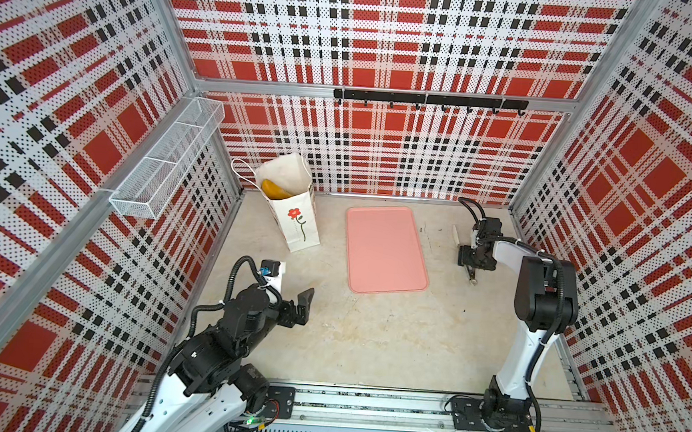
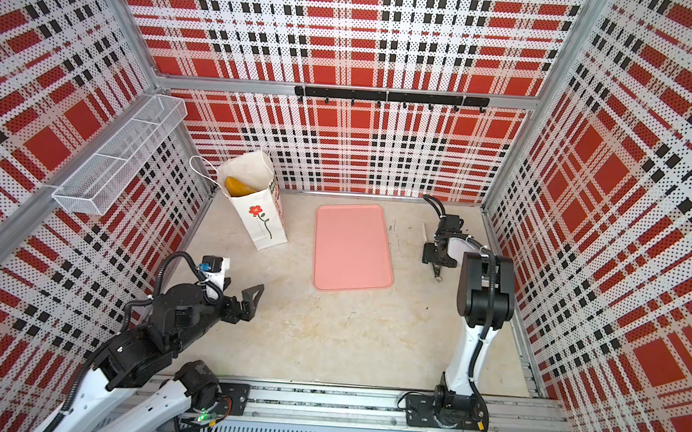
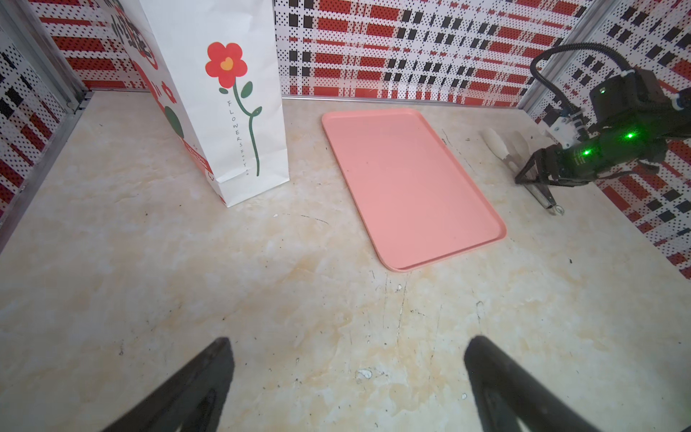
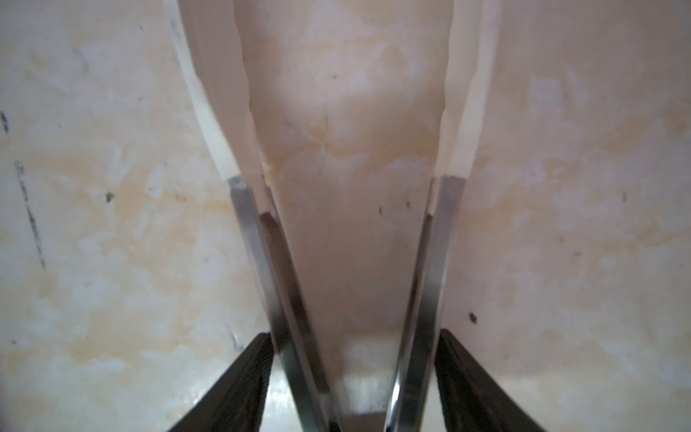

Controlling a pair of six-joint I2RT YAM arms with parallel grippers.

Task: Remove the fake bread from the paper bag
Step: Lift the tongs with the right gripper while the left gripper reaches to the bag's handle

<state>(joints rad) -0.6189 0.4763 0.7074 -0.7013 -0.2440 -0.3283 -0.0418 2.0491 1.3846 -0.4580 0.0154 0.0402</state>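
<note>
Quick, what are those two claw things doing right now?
Left tool: open, empty.
Right tool: closed on the tongs.

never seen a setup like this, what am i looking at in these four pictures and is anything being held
Two robot arms stand by a table, each ending in a two-finger gripper. Two pictures look down from above, nearly alike; two come from cameras on the arms' wrists. On the table: a white paper bag with bread showing in its open top, a pink tray, and tongs. The left gripper is open, holding nothing. The right gripper straddles the tongs; a firm grip isn't clear.
</note>
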